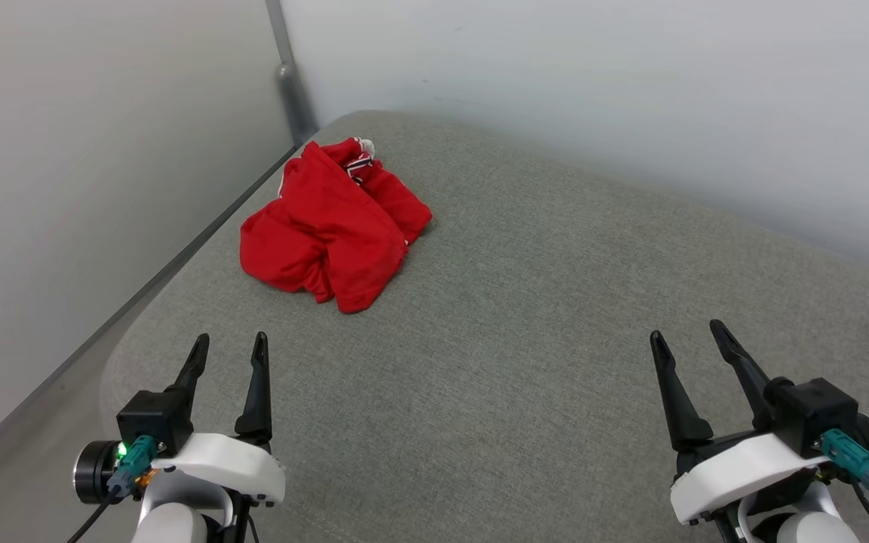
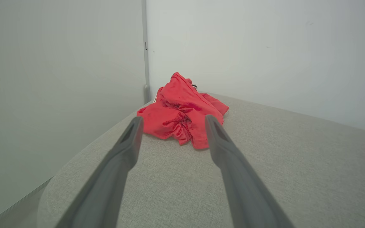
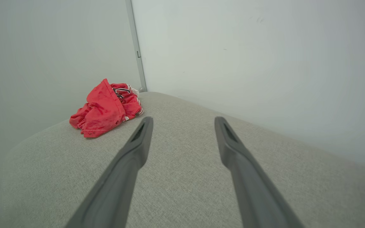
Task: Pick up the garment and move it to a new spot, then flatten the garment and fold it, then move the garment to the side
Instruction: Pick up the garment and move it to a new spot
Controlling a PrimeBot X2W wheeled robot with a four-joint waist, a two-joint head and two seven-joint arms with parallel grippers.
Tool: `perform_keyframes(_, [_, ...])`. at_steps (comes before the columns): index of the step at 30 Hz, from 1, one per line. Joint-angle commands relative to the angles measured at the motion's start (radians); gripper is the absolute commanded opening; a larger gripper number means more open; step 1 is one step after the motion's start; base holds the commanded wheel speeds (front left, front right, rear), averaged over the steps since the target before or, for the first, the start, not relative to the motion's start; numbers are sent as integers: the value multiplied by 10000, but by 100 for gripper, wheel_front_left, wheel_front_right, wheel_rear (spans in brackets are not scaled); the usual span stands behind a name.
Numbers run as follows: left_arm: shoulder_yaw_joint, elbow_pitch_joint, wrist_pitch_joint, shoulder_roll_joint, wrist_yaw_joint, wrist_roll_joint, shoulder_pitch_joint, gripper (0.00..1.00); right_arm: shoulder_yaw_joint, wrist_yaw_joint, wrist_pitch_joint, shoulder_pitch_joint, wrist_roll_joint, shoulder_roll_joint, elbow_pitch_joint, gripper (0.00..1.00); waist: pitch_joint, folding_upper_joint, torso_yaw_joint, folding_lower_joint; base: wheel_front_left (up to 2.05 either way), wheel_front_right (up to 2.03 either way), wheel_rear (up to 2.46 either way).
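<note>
- Head view: the garment [image 1: 333,226] lies as a crumpled red heap at about 10 o'clock on the grey padded surface [image 1: 525,339], close to the surface's edge and the corner where the two pale walls [image 1: 593,75] meet. A bit of striped trim and white shows at the heap's far end.
- Head view: the left gripper [image 1: 231,339] sits at 7 o'clock and the right gripper [image 1: 687,332] at 4 o'clock. Both have their fingers spread wide, hold nothing, and are apart from the cloth. The left one is the nearer, with the heap toward its 12 to 1 o'clock.
- Left wrist view: the left gripper [image 2: 173,118] looks almost straight at the garment [image 2: 182,110], which appears at 12 o'clock between and beyond the two parted fingers, with a strip of bare cushion before it.
- Right wrist view: the right gripper [image 3: 184,118] is likewise wide open and empty. The garment [image 3: 105,109] is off at 10 o'clock, well apart, with black-and-white lettering peeking from a fold.
- Progress, as I judge it: nothing is done yet. The first pick-up has not begun, and the move to a new spot, the flattening, the folding and the final shift aside all remain.
</note>
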Motion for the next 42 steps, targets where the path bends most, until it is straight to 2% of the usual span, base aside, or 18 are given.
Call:
perform_keyframes(1, [28,-8,-26,-5,3,27,-8,100,-15,-3,18,-70,-7,-16,-60,100,14,0,66,0,0,0,0])
perform_keyframes(11, [86,43,-26,-28,97,163,-260,100,0,-3,191,-185,-109,-16,-187,100,171,0,-11,0,0,0,0])
perform_keyframes(16, [110,304,49,342,75,233,-1561,100,24,-3,433,-490,-379,-14,-425,100,589,0,-271,0,0,0,0])
perform_keyframes(21, [267,789,730,868,-3,46,-3556,100,207,-3,692,-940,-651,-16,-717,100,1271,0,-748,0,0,0,0])
perform_keyframes(27, [261,1933,2501,2068,-278,-542,-5929,100,522,-3,900,-1685,-887,-17,-989,100,2411,0,-1628,0,0,0,0])
perform_keyframes(31, [-161,2934,4179,2925,-345,-1407,-6928,100,582,-3,896,-1955,-991,-17,-1038,100,3117,0,-2113,0,0,0,0])
perform_keyframes(37, [-1086,3845,6499,4110,-346,-3622,-7244,100,622,-3,847,-2187,-1114,-14,-936,100,3895,0,-2615,0,0,0,0])
perform_keyframes(42, [-1563,4515,7762,4626,-349,-5070,-6957,100,745,-3,856,-2516,-1187,-14,-1021,100,4413,0,-2824,0,0,0,0])
